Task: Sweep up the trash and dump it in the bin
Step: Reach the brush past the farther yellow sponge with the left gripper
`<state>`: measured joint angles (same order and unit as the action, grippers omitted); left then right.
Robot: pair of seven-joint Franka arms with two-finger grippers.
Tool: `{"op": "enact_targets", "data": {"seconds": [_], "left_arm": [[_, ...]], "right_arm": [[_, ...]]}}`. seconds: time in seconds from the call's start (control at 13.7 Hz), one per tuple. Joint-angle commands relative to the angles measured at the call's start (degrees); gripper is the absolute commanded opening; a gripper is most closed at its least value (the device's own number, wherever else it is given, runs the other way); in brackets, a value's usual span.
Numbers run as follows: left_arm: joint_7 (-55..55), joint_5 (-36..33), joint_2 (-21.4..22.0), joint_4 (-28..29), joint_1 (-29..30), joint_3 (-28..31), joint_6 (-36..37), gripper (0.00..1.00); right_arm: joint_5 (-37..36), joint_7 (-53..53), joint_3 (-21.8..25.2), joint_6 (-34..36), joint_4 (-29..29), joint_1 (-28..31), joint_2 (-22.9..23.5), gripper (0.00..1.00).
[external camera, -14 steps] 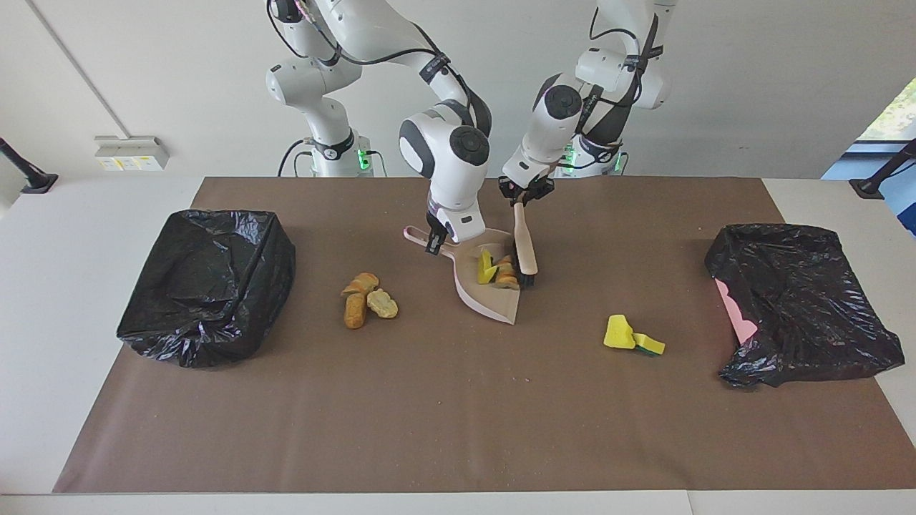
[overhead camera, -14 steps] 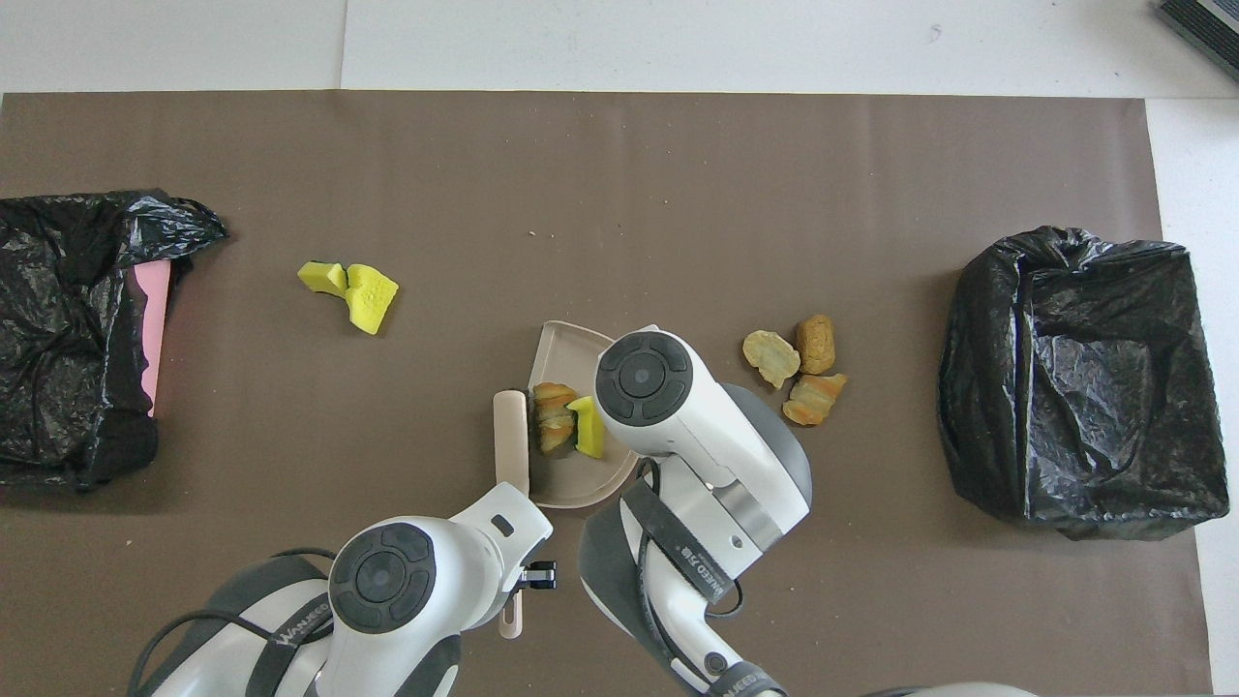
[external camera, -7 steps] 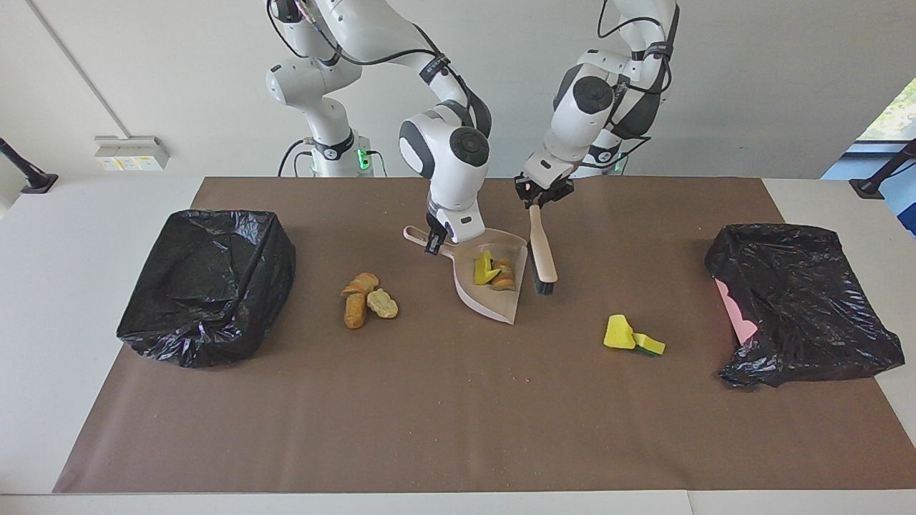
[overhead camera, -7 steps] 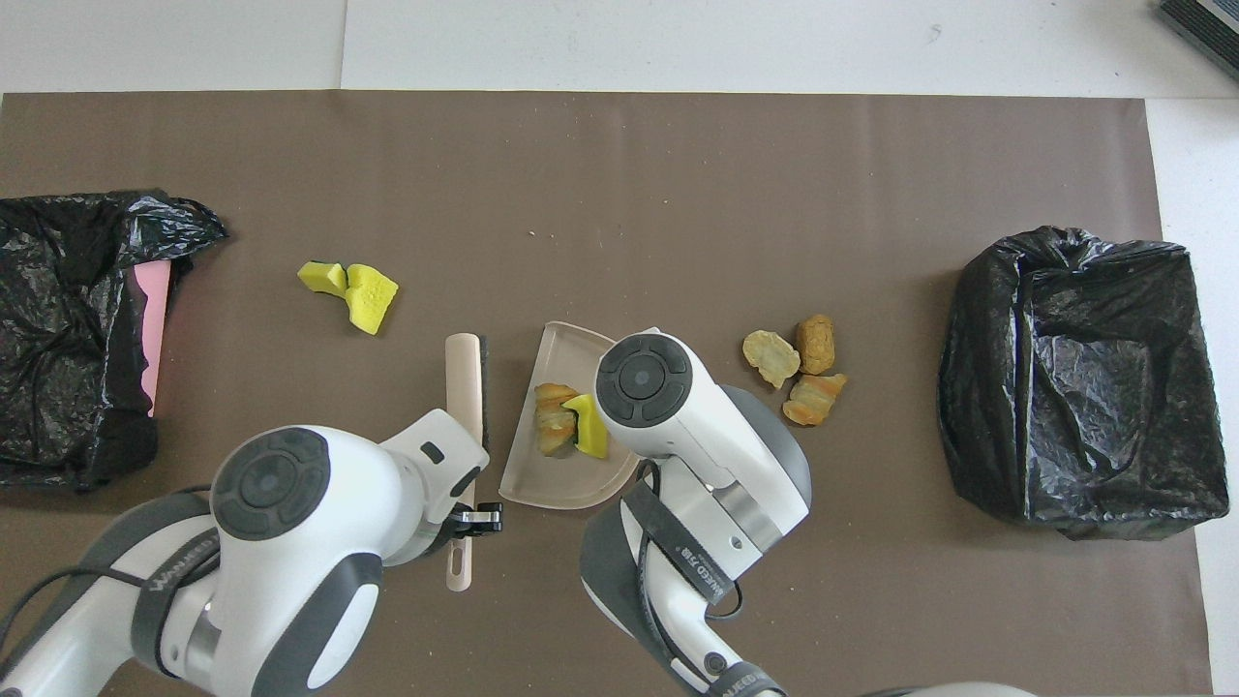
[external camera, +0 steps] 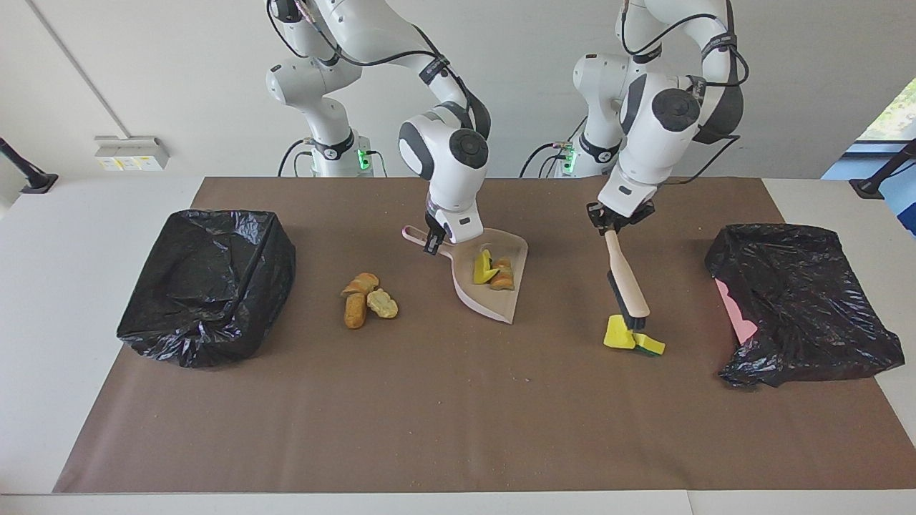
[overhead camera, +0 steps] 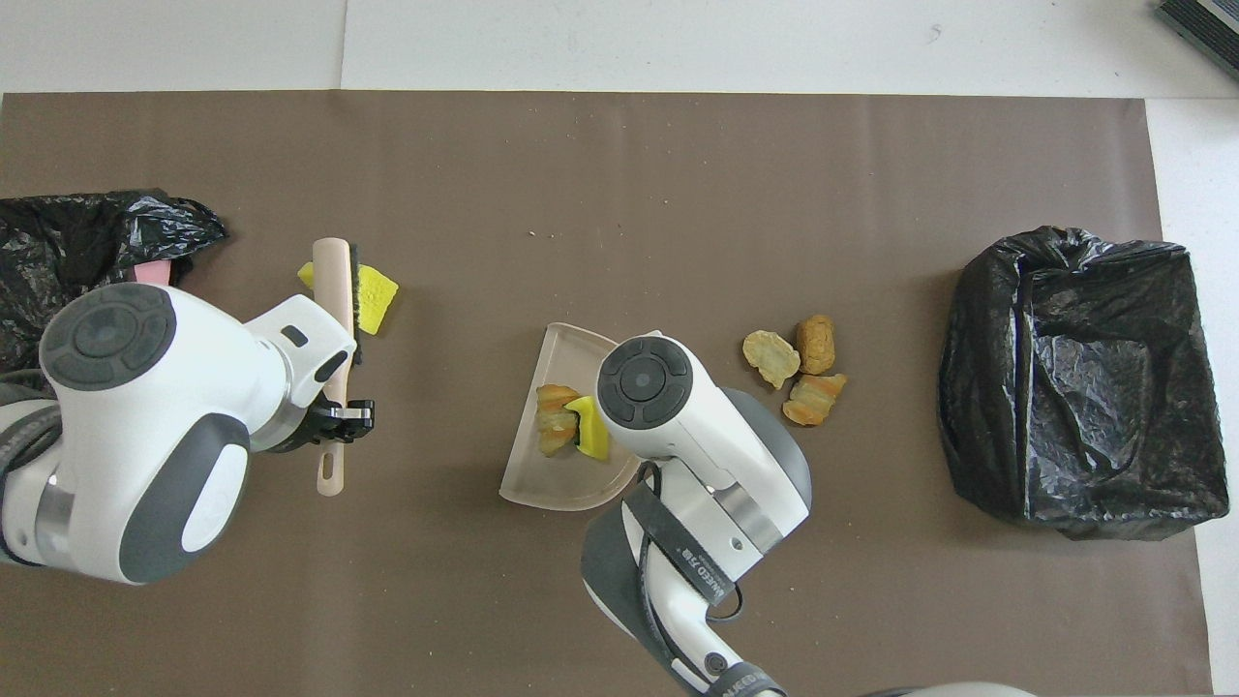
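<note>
The left gripper (external camera: pixel 615 222) was clamped on the brush (external camera: pixel 627 280), bristles above the yellow sponge bits (external camera: pixel 632 337). The right gripper (external camera: pixel 434 242) was clamped on the dustpan (external camera: pixel 494 302) handle; scraps (external camera: pixel 491 272) lay in it. Bread chunks (external camera: pixel 368 297) lay beside it, toward the right arm's bin (external camera: pixel 207 282).

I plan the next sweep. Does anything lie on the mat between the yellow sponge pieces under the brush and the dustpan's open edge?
Nothing visible does. The yellow sponge pieces lie toward the left arm's end, with the brush in the left gripper over them. Bare brown mat runs to the dustpan, whose handle the right gripper holds.
</note>
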<state>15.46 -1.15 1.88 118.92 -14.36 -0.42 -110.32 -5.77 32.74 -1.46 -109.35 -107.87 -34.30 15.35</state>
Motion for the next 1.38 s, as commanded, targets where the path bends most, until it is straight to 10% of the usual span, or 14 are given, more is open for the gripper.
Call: {"op": "enact_targets", "data": {"seconds": [0.0, 0.44, 1.31], "left_arm": [[-5.6, -4.0, -7.7, -5.6, 7.7, -0.7, -2.4, 0.0], [-20.5, -7.6, -14.5, -10.6, 13.7, -0.8, -4.4, 0.0], [-21.3, -3.3, -6.2, 3.9, -2.1, -1.4, -3.7, 0.0]], "right_arm": [[-0.6, -2.1, -0.1, -1.4, -2.3, 0.1, -1.5, 0.0], [-0.5, -2.6, -0.1, -1.5, -2.3, 0.0, -1.5, 0.0], [-0.5, -3.0, -0.2, -1.5, -2.3, -0.1, -1.6, 0.0]]}}
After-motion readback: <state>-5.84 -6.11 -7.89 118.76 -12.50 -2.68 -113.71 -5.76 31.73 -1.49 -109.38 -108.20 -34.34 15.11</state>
